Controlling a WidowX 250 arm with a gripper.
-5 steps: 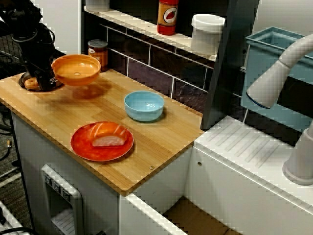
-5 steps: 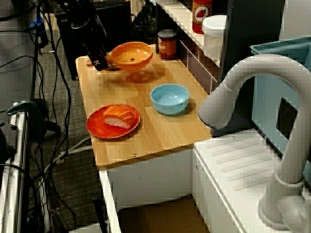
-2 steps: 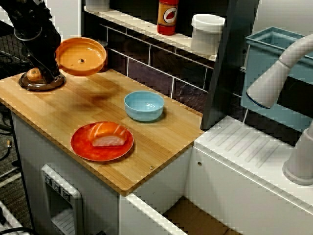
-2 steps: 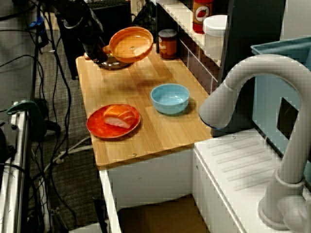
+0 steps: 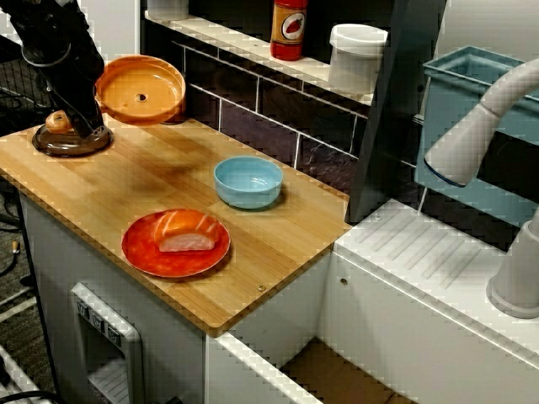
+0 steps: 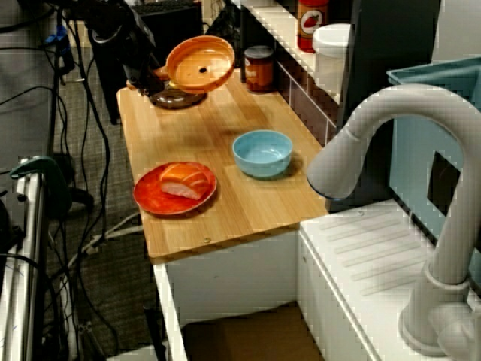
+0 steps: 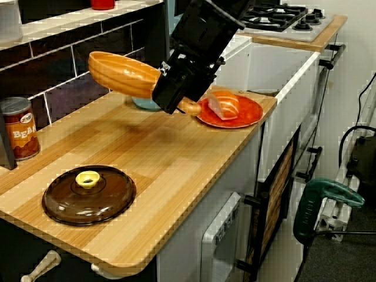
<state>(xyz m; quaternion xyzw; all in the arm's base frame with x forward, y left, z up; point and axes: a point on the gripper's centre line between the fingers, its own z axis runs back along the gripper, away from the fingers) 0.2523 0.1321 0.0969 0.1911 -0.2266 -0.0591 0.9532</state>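
Note:
An orange pot point(image 7: 123, 74) hangs tilted above the back left of the wooden counter point(image 5: 278, 252). My black gripper point(image 7: 171, 98) is shut on its short handle, whose tip sticks out below the fingers. The pot point(image 5: 140, 88) shows its inside in the view from the front, and the gripper point(image 5: 84, 118) is to its left. Below the gripper a brown lid point(image 7: 88, 194) with a yellow knob lies flat on the counter. In the view from the sink side the pot point(image 6: 200, 64) hovers over that lid point(image 6: 176, 98).
A blue bowl point(image 5: 248, 181) sits mid-counter, with a red plate of salmon sushi point(image 5: 176, 242) in front of it. A bean can point(image 7: 17, 129) stands by the tiled wall. A red bottle point(image 5: 288, 29) and white tub point(image 5: 357, 57) are on the shelf. A faucet point(image 5: 480, 126) rises at right.
The gripper has raised the orange pot from just above the counter and tilted it, so its opening faces more toward the front. The brown lid beneath is now uncovered.

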